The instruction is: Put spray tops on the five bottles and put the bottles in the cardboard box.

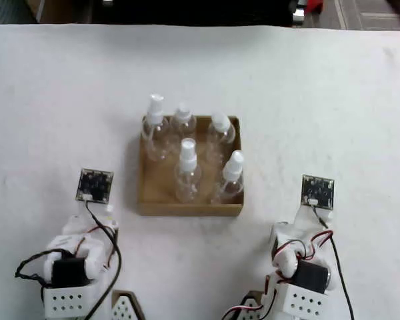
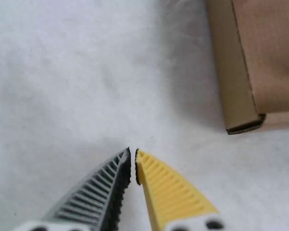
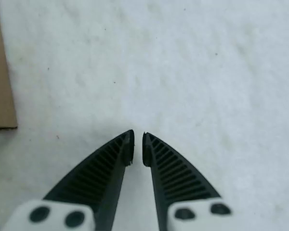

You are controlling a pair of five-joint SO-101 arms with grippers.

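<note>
On the left of the white cloth-covered table (image 1: pixel 47 100), the left gripper (image 2: pixel 133 156) points down at the cloth near a corner of the shallow brown cardboard box (image 2: pixel 241 72), its grey and yellow ribbed fingers (image 2: pixel 168 187) pressed together on nothing. At centre, the box holds five clear plastic bottles (image 1: pixel 187 177), all upright, each wearing a white spray top (image 1: pixel 188 150). Further right, the right gripper (image 3: pixel 137 144) sits beside the box's other side, its black fingers (image 3: pixel 101 173) drawn almost together and empty.

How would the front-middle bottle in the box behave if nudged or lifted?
The bottle looks clear and empty, so probably light. Tall and narrow under its spray top, it may tip against the bottle beside it if nudged. Its smooth round wall might slip.
</note>
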